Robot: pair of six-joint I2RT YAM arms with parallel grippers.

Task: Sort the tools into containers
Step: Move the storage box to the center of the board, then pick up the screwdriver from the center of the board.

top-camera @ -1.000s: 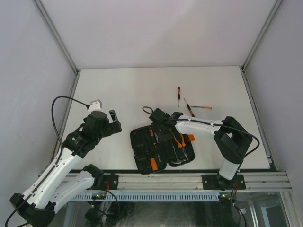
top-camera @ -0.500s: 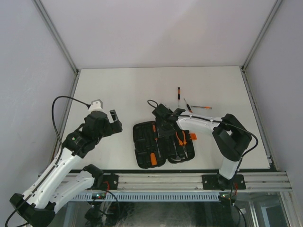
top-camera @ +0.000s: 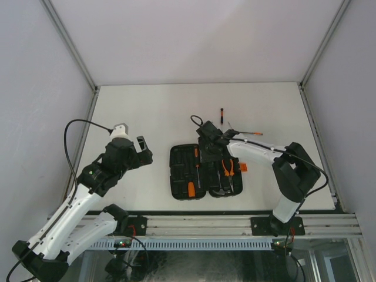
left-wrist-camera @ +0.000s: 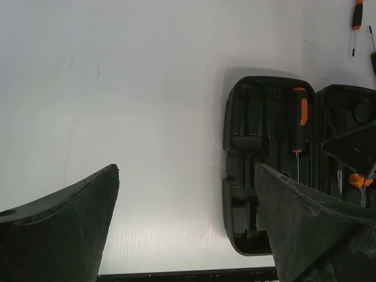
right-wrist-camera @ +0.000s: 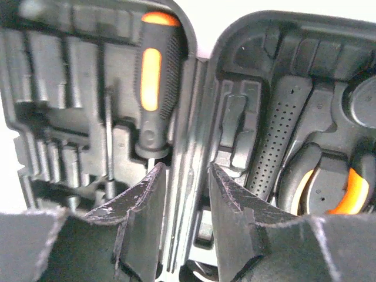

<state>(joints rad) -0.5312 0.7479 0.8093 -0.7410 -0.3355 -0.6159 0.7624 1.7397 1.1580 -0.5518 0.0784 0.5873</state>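
Partly done. Nearest, the open black plastic clamshell case (top-camera: 178, 176) holds orange-handled pliers (top-camera: 228, 169) and a black-handled hammer (right-wrist-camera: 276, 141) in its 3 o'clock half, and a fat orange-and-black screwdriver (right-wrist-camera: 153, 76) in the other. The right gripper (right-wrist-camera: 185, 167) hovers over the hinge, jaws narrowly parted and empty. The left gripper (top-camera: 142, 150), at 9 o'clock, gapes empty. Beyond, toward 1 o'clock, thin orange-and-black screwdrivers (top-camera: 221, 114) lie loose (two clear, perhaps a third).
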